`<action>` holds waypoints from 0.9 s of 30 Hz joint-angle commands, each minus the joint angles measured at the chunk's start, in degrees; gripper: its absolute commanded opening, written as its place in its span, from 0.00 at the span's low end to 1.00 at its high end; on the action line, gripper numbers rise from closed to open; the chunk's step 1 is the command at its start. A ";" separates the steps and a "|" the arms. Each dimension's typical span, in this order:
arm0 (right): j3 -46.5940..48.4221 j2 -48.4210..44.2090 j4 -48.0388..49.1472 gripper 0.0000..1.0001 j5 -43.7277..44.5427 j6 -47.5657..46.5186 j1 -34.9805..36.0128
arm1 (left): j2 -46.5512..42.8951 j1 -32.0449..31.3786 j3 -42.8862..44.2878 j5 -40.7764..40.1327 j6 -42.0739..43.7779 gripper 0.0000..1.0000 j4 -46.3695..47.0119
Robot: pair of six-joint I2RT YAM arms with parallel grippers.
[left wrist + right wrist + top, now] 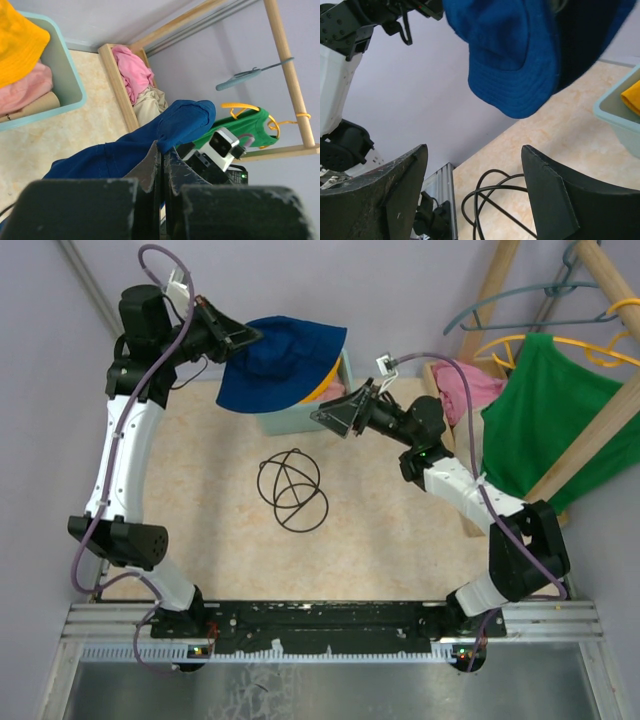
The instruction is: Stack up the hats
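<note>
My left gripper (245,337) is shut on the crown of the navy blue hat (282,362) and holds it in the air over the light teal bin (300,422). The pinched crown shows in the left wrist view (150,145). The yellow-orange hat (17,45) lies in the bin on top of the pink hat (22,92), with a strip of the beige hat (35,106) below them. My right gripper (330,415) is open and empty, just right of the bin and below the hanging navy hat (510,55).
A black wire frame (292,490) lies mid-table. A wooden tray (117,85) at the back right holds pink cloth (465,390) and beige cloth (150,105). A green shirt (540,430) and hangers hang on a wooden rack at the right.
</note>
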 commanded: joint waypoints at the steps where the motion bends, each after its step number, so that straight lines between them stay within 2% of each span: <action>1: 4.64 0.91 6.67 0.75 0.70 -0.47 -0.27 | -3.53 -0.15 0.03 2.41 -2.85 0.00 1.69; 5: 6.09 0.71 6.08 0.75 1.75 -1.30 -0.36 | -3.87 -0.15 -0.13 2.93 -2.82 0.00 1.08; 9: 7.64 -1.59 1.58 0.75 3.29 -5.12 -1.79 | -4.22 -0.15 0.06 2.67 -2.13 0.00 -0.04; 16: 10.89 -2.46 -0.29 0.75 1.62 -4.49 -5.70 | -4.76 -0.15 -0.45 2.65 -1.58 0.00 -0.86; 27: 14.03 0.82 3.48 0.75 0.56 -0.40 -6.93 | -5.41 -0.15 -1.97 2.83 -1.98 0.00 0.07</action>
